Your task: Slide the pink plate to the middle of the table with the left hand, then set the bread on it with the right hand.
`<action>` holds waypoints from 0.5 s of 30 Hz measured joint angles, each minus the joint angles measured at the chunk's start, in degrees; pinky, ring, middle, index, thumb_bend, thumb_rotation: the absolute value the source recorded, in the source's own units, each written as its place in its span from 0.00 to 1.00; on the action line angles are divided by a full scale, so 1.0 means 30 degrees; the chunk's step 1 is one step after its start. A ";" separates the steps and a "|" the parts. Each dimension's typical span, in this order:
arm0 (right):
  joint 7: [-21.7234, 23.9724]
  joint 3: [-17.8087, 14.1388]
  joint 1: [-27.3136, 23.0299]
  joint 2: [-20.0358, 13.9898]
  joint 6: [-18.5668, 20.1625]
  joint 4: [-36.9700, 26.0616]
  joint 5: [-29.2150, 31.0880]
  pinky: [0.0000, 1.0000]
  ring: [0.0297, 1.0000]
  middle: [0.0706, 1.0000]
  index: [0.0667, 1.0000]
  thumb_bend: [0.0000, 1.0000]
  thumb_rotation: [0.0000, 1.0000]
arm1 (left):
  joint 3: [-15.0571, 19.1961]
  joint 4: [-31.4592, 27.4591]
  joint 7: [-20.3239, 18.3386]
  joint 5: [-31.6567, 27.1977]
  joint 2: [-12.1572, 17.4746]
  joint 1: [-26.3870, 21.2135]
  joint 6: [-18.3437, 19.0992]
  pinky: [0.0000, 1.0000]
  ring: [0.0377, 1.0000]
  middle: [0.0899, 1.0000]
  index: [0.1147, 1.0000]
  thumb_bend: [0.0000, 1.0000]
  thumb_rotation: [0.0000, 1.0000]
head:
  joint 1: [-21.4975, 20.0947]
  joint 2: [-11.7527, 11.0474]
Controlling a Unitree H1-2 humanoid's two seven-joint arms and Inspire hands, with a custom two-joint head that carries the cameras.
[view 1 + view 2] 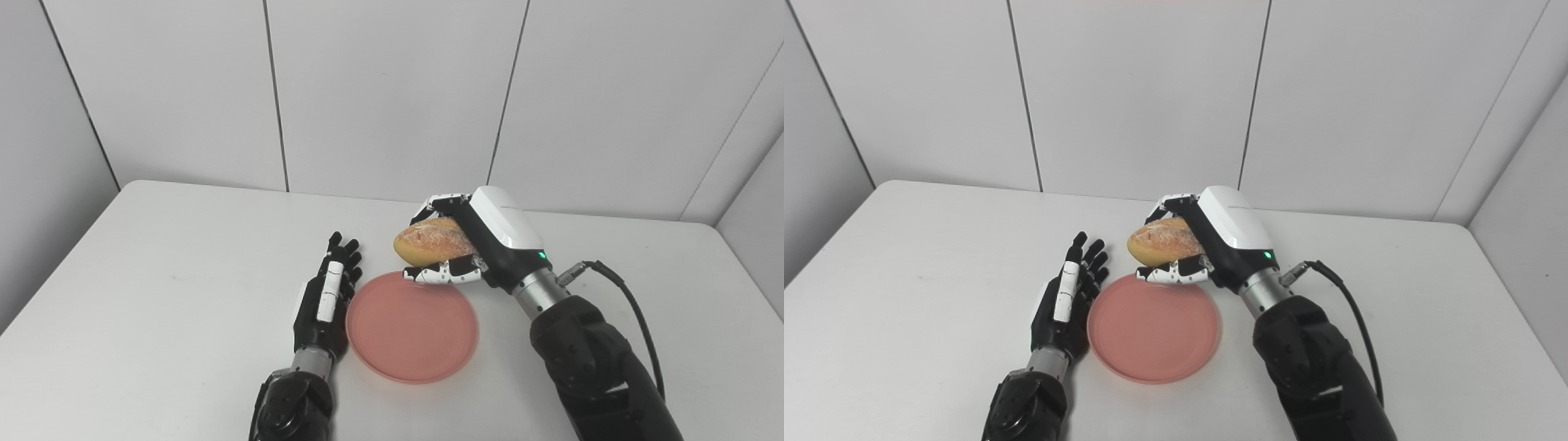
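Pink plate sits mid-counter beside my open, empty left hand; I judge sliding done. Right hand fingers grip the bread above the plate's far rim; placing remains.

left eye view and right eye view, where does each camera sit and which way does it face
Left eye view: on the head, looking down and forward at the table; shows both forearms, the open left hand beside the pink plate.
Right eye view: on the head a little to the right, same aim; shows the right hand holding the bread over the plate's far rim.
Shared: the same table, plate, bread, both hands, and the panelled wall.
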 measured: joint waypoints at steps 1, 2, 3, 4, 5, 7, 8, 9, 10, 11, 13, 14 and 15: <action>-0.0010 0.0116 0.0006 0.0065 -0.0001 0.0035 -0.0064 0.13 0.16 0.22 0.44 0.51 0.16 | 0.0004 -0.0011 0.0000 0.0000 0.0000 0.0001 0.0021 0.97 0.96 0.93 1.00 0.92 0.75 | 0.0029 0.0029; -0.0009 0.0234 0.0011 0.0113 -0.0002 0.0096 -0.0160 0.13 0.16 0.21 0.44 0.51 0.16 | 0.0007 -0.0027 0.0005 0.0000 -0.0002 0.0005 0.0048 0.96 0.96 0.92 1.00 0.92 0.75 | 0.0029 0.0029; -0.0008 0.0390 0.0020 0.0153 -0.0003 0.0177 -0.0233 0.13 0.16 0.21 0.44 0.51 0.16 | 0.0006 -0.0050 0.0009 0.0000 -0.0002 0.0006 0.0101 0.96 0.95 0.92 1.00 0.92 0.75 | 0.0029 0.0029; -0.0013 0.0549 0.0021 0.0194 -0.0005 0.0322 -0.0364 0.13 0.16 0.21 0.44 0.51 0.16 | 0.0009 -0.0072 0.0011 0.0000 -0.0002 0.0006 0.0151 0.95 0.95 0.92 1.00 0.92 0.74 | 0.0029 0.0029; -0.0011 0.0675 0.0029 0.0238 -0.0007 0.0486 -0.0445 0.13 0.16 0.21 0.44 0.51 0.16 | 0.0009 -0.0084 0.0016 0.0002 -0.0002 0.0006 0.0186 0.95 0.95 0.92 1.00 0.92 0.74 | 0.0029 0.0029; -0.0024 0.0827 0.0094 0.0296 -0.0016 0.0753 -0.0556 0.13 0.16 0.21 0.44 0.51 0.16 | -0.0004 -0.0105 0.0015 0.0002 -0.0006 0.0010 0.0206 0.96 0.96 0.93 1.00 0.93 0.74 | 0.0029 0.0088; -0.0034 0.0874 0.0109 0.0321 -0.0020 0.0920 -0.0571 0.13 0.16 0.21 0.44 0.51 0.16 | -0.0008 -0.0117 0.0015 0.0002 -0.0006 0.0016 0.0217 0.96 0.96 0.92 1.00 0.93 0.74 | 0.0029 0.0088; -0.0069 0.0909 0.0109 0.0346 -0.0033 0.1152 -0.0574 0.13 0.16 0.21 0.44 0.51 0.16 | -0.0006 -0.0124 0.0014 0.0002 -0.0005 0.0023 0.0223 0.97 0.96 0.92 1.00 0.93 0.74 | 0.0029 0.0088; -0.0101 0.0934 0.0120 0.0361 -0.0036 0.1342 -0.0586 0.13 0.16 0.21 0.44 0.51 0.16 | -0.0005 -0.0125 0.0015 0.0004 -0.0005 0.0024 0.0224 0.97 0.96 0.92 1.00 0.93 0.75 | -0.0029 0.0059; -0.0194 0.0979 0.0143 0.0371 -0.0057 0.1565 -0.0587 0.13 0.16 0.21 0.44 0.51 0.16 | -0.0004 -0.0127 0.0015 0.0007 -0.0004 0.0029 0.0223 0.97 0.96 0.92 1.00 0.92 0.74 | -0.0116 0.0059; -0.0382 0.1131 0.0162 0.0399 -0.0084 0.2126 -0.0591 0.13 0.16 0.21 0.44 0.51 0.16 | -0.0002 -0.0129 0.0014 0.0006 -0.0002 0.0033 0.0223 0.98 0.96 0.92 1.00 0.93 0.74 | -0.0117 0.0059; -0.0436 0.1237 0.0175 0.0397 -0.0119 0.2366 -0.0613 0.13 0.16 0.21 0.44 0.51 0.16 | -0.0002 -0.0129 0.0013 0.0004 -0.0002 0.0034 0.0223 0.99 0.97 0.93 1.00 0.93 0.75 | -0.0175 0.0059; -0.0527 0.1361 0.0184 0.0389 -0.0173 0.2622 -0.0670 0.13 0.16 0.21 0.44 0.51 0.16 | -0.0003 -0.0128 0.0011 0.0003 -0.0002 0.0034 0.0223 1.00 0.97 0.93 1.00 0.93 0.75 | -0.0176 0.0088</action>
